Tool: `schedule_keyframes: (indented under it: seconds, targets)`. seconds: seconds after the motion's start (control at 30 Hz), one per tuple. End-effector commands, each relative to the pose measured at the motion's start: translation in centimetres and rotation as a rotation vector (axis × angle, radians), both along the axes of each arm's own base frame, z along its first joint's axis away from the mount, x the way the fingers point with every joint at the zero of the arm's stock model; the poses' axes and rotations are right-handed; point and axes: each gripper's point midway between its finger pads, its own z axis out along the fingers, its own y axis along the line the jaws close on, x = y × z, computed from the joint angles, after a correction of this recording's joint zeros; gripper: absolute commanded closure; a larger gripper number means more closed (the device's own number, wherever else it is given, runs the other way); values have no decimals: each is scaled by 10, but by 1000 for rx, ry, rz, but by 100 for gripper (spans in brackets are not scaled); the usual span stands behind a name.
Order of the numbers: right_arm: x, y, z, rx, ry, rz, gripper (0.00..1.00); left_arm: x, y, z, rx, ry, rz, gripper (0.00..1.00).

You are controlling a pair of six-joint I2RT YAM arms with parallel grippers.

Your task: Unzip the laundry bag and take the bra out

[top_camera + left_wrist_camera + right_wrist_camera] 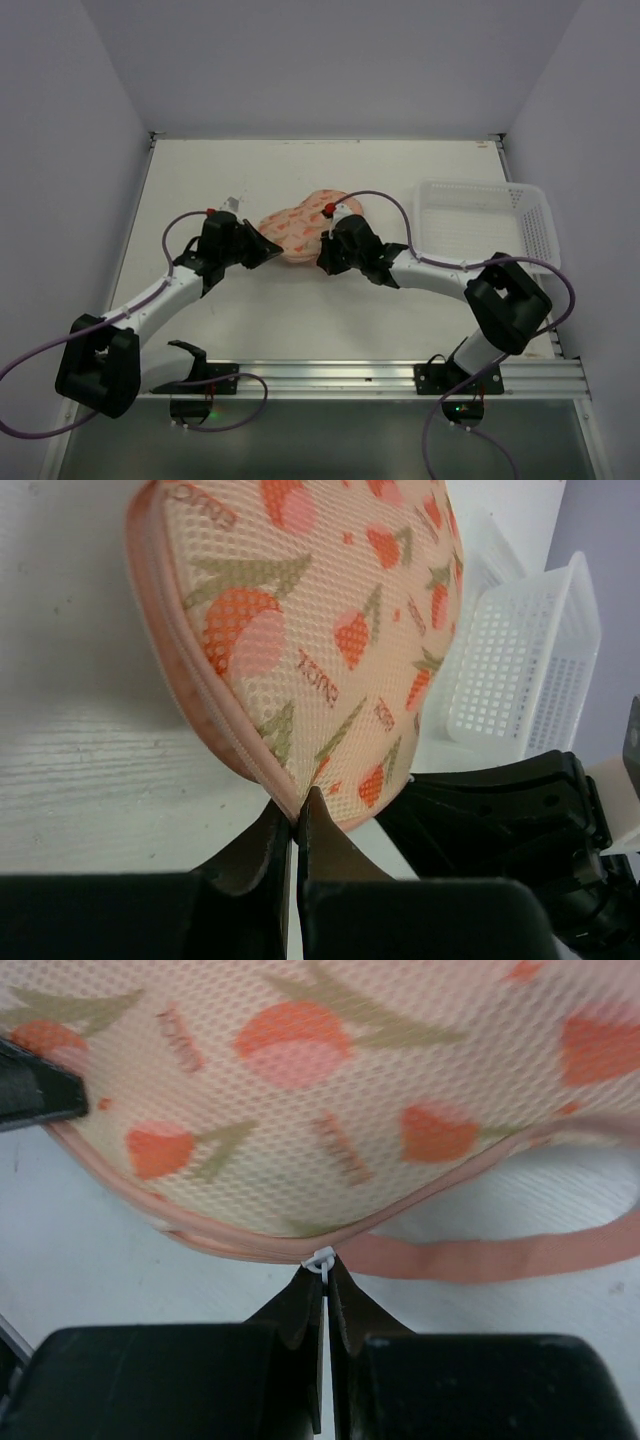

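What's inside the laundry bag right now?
Nothing can be seen inside: the laundry bag looks zipped shut, its printed fabric hiding any contents. The right gripper pinches the white zipper pull; the left gripper pinches the seam edge.

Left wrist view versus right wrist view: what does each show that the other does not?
Only left wrist: the white plastic lattice basket and the left end effector pinching the seam of the peach-pink printed mesh laundry bag. Only right wrist: the small white zipper pull held in the right end effector, and the pink fabric loop. Both: the laundry bag on the white table.
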Motion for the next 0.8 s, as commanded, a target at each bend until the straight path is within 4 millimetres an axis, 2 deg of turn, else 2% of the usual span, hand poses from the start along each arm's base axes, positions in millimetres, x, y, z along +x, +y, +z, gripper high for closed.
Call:
schedule_keyframes:
  seconds: [0.0, 0.07, 0.1, 0.2, 0.33, 0.43, 0.47, 0.53, 0.57, 0.6, 0.63, 0.7, 0.77]
  targets:
    - [18, -47, 7, -43, -49, -113, 100, 9, 32, -3, 98, -20, 46, 100]
    - [17, -62, 3, -40, -18, -136, 100, 8, 44, -9, 133, -10, 48, 100]
    - [26, -75, 4, -32, -13, -177, 100, 10, 55, -12, 146, -4, 74, 100]
    - [28, -90, 11, -14, -10, -205, 100, 15, 75, -19, 210, 0, 108, 100]
    - [22, -76, 23, 43, 12, -150, 100, 34, 80, -23, 246, -17, 116, 100]
    - [11, -54, 30, 111, 58, -98, 100, 66, 79, -19, 253, -25, 114, 100]
    - [10, -47, 31, 116, 62, -85, 100, 85, 77, -17, 255, -24, 114, 100]
    - [2, -25, 40, 138, 67, -38, 100, 104, 73, -12, 235, -31, 99, 89]
    - [1, -18, 36, 134, 83, -29, 100, 112, 70, -19, 226, -11, 88, 82]
    - [-6, -6, 38, 141, 90, -1, 100, 125, 62, -2, 187, -42, 66, 65]
    - [-5, 4, 45, 156, 84, 15, 100, 129, 57, 2, 168, -47, 53, 55]
    - [-13, 21, 39, 151, 111, 42, 100, 128, 51, 6, 120, -22, 49, 28]
    - [-11, 36, 42, 169, 110, 51, 100, 118, 48, 12, 84, -12, 58, 20]
